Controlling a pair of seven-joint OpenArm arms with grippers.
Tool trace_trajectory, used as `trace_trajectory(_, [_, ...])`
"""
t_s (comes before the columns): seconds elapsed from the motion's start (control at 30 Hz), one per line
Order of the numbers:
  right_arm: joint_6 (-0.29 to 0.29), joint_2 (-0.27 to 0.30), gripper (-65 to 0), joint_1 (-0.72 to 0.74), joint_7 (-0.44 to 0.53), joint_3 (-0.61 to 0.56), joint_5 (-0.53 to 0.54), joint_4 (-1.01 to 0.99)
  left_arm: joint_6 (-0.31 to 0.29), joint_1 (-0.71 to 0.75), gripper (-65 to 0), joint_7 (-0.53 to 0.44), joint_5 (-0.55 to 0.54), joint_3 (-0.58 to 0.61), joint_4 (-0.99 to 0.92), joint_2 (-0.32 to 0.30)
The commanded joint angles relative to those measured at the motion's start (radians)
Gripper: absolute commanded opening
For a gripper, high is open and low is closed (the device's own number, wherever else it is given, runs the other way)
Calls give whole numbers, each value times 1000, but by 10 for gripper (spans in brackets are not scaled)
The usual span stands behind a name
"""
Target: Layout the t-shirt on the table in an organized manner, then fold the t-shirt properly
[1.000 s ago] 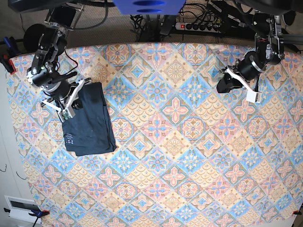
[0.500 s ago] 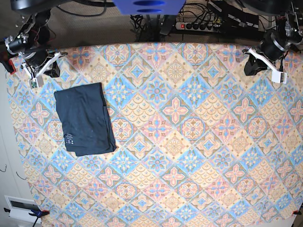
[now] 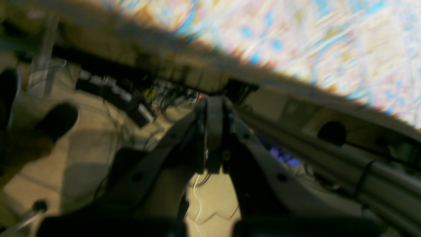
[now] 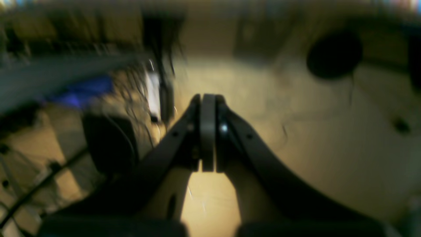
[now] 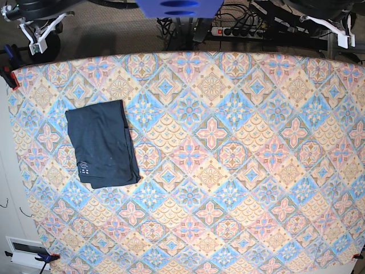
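We see the t-shirt [image 5: 102, 144] folded into a neat block, lying flat near the left edge of the counter [image 5: 239, 171]. Our left hand [image 3: 213, 108] and right hand [image 4: 208, 105] are both closed and hold nothing, off the counter.

A robotics lab or test room: a desk [image 5: 228, 171] under a patterned cloth stands on carpeted floor, with a power strip [image 5: 242, 31] and tangled cables [image 5: 177, 25] behind it, and a blue mount [image 5: 178, 7] overhead.
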Motion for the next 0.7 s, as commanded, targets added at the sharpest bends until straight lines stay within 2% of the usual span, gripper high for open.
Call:
trace_trajectory(0.0, [3,9,-650,-22,13,4,-9,11,-4,19,-650,-15,29,-3,-11,5])
trace_trajectory(0.13, [3,11,-650,-47,31,-116,-110,-70,-4,-18,-650,-25,178,73,-122,19])
trace_trajectory(0.23, [3,11,-650,-45,105,-206,-202,-188,-4,-93,-650,-29,261,159,-254,17])
trace_trajectory(0.3, [3,11,-650,-41,159,-265,-259,-279,-4,-144,-650,-74,298,214,-358,17])
trace_trajectory(0.5, [3,15,-650,94,288,-383,-385,-570,1,-263,-650,-354,471,484,-657,11])
trace_trajectory(0.6, [3,15,-650,174,361,-397,-428,-699,3,-343,-650,-513,562,624,-829,17])
trace_trajectory(0.67, [3,15,-650,223,407,-398,-439,-802,3,-403,-650,-572,582,700,-942,17])
